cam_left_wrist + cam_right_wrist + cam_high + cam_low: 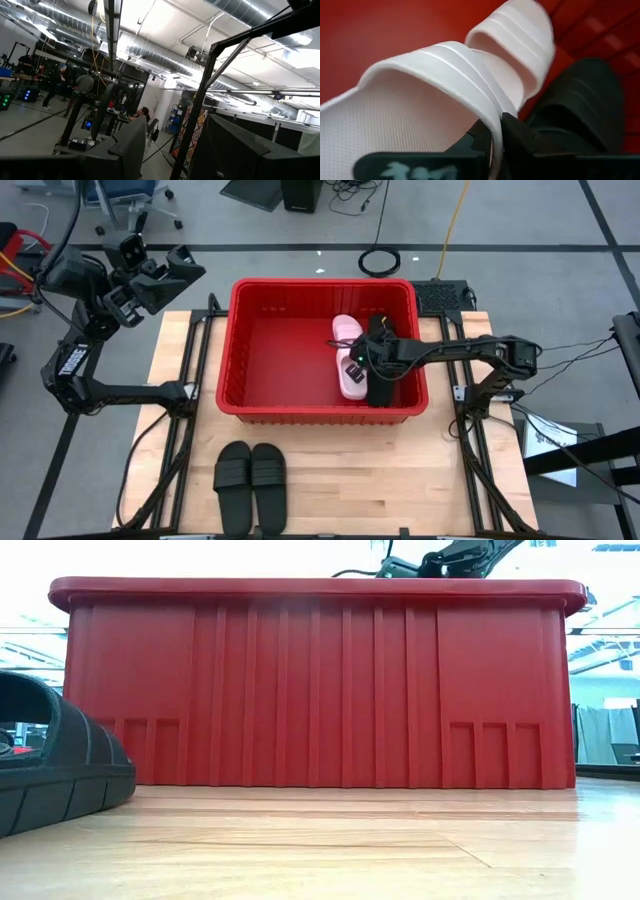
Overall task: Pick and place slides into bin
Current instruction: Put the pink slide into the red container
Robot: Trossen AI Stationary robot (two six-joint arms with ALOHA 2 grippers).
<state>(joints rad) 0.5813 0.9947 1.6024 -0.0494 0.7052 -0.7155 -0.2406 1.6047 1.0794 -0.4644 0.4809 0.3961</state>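
From the high view, my widest open room is the bin's (262, 350) red floor at centre-left of frame; its thick rim walls that space on every side. The bin's right half is crowded: pink slides (349, 356) and black slides (381, 358) lie packed beside the right gripper (356, 367), which is pinched on a pink strap edge. At lower centre, a black pair (250, 485) blocks the table (400, 480); bare wood flanks it.

An industrial robotics lab: exposed ceiling ducts (150, 50), strip lighting (112, 25), grey floor with loose cables (380, 260), a wooden workbench (400, 490), people at distant workstations (55, 85).
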